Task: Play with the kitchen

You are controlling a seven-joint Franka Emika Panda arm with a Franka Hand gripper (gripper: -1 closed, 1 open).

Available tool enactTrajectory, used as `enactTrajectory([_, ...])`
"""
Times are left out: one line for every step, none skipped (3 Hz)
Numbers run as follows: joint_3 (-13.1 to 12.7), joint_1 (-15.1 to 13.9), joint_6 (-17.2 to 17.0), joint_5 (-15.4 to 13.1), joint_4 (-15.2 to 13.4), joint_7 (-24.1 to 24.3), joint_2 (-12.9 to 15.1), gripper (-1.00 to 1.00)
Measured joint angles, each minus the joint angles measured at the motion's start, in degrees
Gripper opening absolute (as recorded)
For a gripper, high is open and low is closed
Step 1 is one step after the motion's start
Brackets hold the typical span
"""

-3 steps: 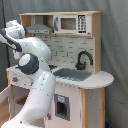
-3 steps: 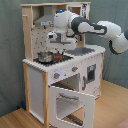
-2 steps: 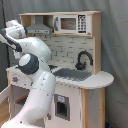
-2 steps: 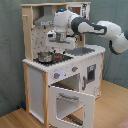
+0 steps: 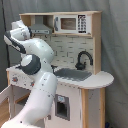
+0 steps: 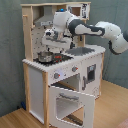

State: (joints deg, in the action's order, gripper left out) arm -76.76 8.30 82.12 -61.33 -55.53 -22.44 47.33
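Observation:
The kitchen (image 5: 75,45) is a tall toy of light wood and white panels, seen in both exterior views. Its black faucet (image 5: 84,59) curves over the grey sink (image 5: 72,75). In the second exterior view the kitchen (image 6: 35,85) has its white oven door (image 6: 72,102) hanging open at the front. My gripper (image 6: 51,47) hovers just above a small metal pot (image 6: 45,58) that sits on the dark hob (image 6: 60,59). In the first exterior view my own arm (image 5: 37,65) hides the gripper, the pot and the hob.
A toy microwave (image 5: 70,23) and a grey hood (image 5: 42,29) sit on the upper shelf close above my wrist. The open oven door juts out toward the wooden floor (image 6: 110,112). A grey curtain (image 5: 115,45) hangs behind the kitchen.

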Motion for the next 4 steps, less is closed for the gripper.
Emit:
enactTrajectory([1.3,0.4,5.1,0.0,0.0,-1.6,2.2,1.00])
enactTrajectory([1.8,0.7,6.1,0.0,0.0,-1.4,3.7,1.00])
enactTrajectory([1.8,0.7,6.1,0.0,0.0,-1.4,3.8,-1.00])
enactTrajectory([-0.5,1.0,2.2,0.0,1.0,3.3,1.6,-1.00])
